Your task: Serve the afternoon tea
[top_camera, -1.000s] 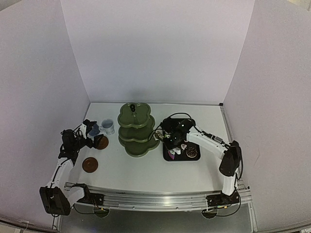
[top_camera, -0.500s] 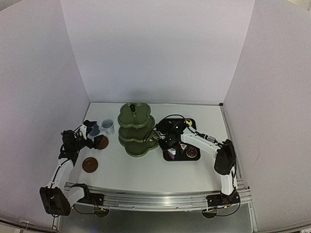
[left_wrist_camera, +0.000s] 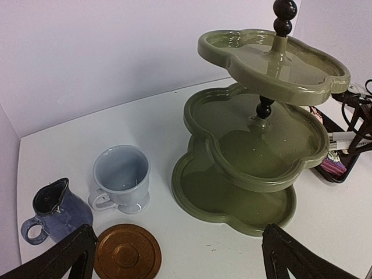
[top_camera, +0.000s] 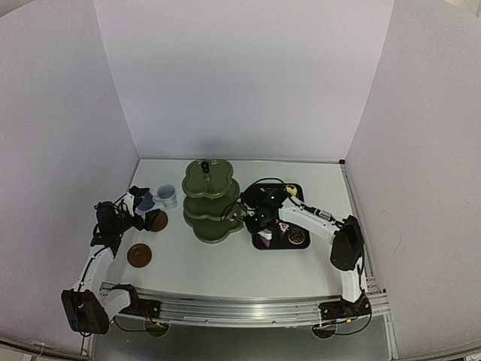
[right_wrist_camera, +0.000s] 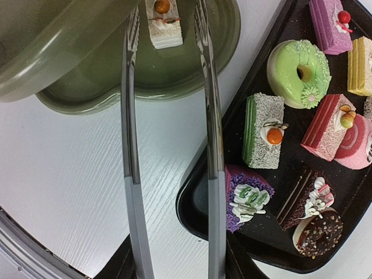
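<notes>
Leftmost, the left tool point(left_wrist_camera: 178, 231) is spread wide and empty above the dark-blue cup point(left_wrist_camera: 55, 209), the white cup point(left_wrist_camera: 121, 177) and a brown saucer point(left_wrist_camera: 128, 254), at nine o'clock of the olive-green stand point(left_wrist_camera: 256, 145). On its bottom tier a white cake point(right_wrist_camera: 164, 26) is set between the parted tips of the metal tongs point(right_wrist_camera: 131, 174), which are gripped by the right tool point(right_wrist_camera: 177, 264). The tongs are best drawn out low and level, so that neither cake nor upper tier is clipped, before the black tray point(right_wrist_camera: 189, 209) at three o'clock is approached.

Overhead view from behind, far, wrist views close, all sharing the green stand point(top_camera: 211, 201)
</notes>
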Controlling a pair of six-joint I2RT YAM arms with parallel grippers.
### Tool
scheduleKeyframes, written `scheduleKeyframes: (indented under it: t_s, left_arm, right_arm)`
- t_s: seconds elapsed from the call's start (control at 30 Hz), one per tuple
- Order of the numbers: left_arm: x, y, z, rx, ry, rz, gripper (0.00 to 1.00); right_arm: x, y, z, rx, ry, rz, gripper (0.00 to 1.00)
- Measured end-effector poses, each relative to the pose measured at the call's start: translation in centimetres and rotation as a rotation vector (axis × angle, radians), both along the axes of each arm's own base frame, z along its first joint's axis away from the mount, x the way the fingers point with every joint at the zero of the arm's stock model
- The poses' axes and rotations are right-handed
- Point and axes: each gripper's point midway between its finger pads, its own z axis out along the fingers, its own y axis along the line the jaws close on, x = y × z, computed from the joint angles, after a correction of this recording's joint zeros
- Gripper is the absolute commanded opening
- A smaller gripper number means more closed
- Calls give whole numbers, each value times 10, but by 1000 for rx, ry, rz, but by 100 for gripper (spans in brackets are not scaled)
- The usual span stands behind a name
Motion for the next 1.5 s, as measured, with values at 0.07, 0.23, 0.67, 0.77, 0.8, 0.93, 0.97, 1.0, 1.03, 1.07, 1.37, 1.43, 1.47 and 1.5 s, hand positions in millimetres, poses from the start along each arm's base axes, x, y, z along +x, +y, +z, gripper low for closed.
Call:
scheduleKeyframes:
  t_s: [0.07,0.23,0.67,0.77,0.8,0.93,0.97,1.0,1.03,1.07,1.37,1.43,1.47,1.5]
  left_arm:
    - [0,0,0,0,0,0,99]
    - [0,0,0,1,0,0,99]
    - [0,0,0,8,-4,-4,99]
    - [0,0,-1,14,-7,-7,99]
    - [0,0,-1,15,-6,-8,99]
    - [1,-1,-5,14,4,-10,99]
    - [1,-1,-5,14,5,-11,99]
    - [1,-1,-5,14,5,-11,99]
    - [1,-1,-5,14,5,-11,99]
    - [1,-1,-5,13,5,-12,99]
    - [-1,-4,-5,3,6,-32,99]
    - [-2,-4,-7,2,10,-32,99]
    - [-3,-4,-8,2,13,-32,99]
    - [-3,-4,-10,1,15,-32,100]
  right_arm:
    - [0,0,1,2,-2,-1,40]
    - [-2,-2,6,13,-7,-10,40]
    - [-20,-25,34,44,-17,-68,38]
    - [-27,-39,38,18,-8,-96,38]
    - [-30,-44,39,6,-6,-107,38]
    - [-41,-63,47,-29,4,-148,38]
    - [-44,-67,49,-37,6,-156,38]
    - [-48,-71,51,-44,8,-163,38]
    - [-53,-76,53,-52,11,-170,38]
    - [-58,-81,54,-61,15,-176,38]
    - [-107,-118,48,-135,76,-215,40]
    - [-111,-120,45,-146,86,-219,42]
    - [-113,-120,43,-150,88,-220,42]
    - [-114,-120,42,-153,91,-219,42]
